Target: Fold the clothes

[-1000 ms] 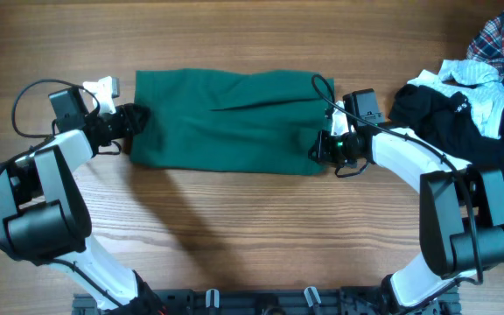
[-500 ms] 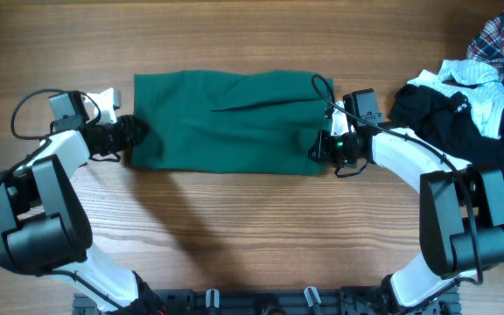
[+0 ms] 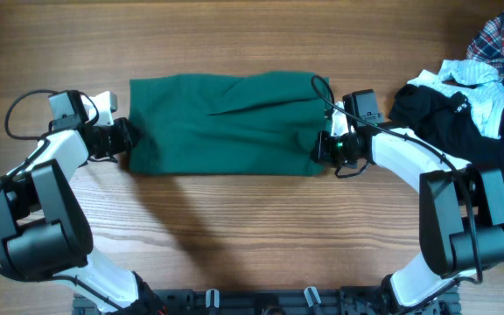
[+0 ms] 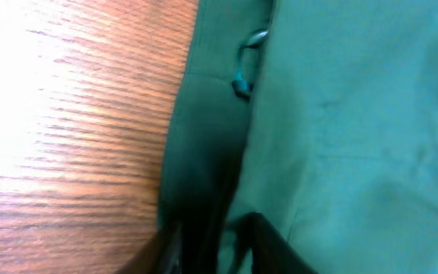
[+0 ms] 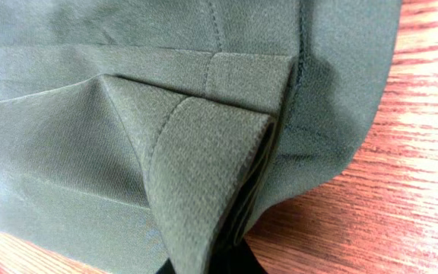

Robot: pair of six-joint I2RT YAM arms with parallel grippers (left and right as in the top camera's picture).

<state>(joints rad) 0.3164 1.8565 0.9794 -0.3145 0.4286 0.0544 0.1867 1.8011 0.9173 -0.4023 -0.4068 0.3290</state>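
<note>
Wooden table (image 3: 252, 52) | left gripper (image 3: 122, 138) at dark green garment (image 3: 226, 122) hem, clamped or not unclear | right gripper (image 3: 320, 149) now clamped on opposite edge | cloth likely taut enough for folding

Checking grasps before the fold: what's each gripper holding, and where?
Right gripper pinches the green garment by a raised fold at its right edge. Left gripper straddles its left edge; clamped or not, cannot tell.
</note>
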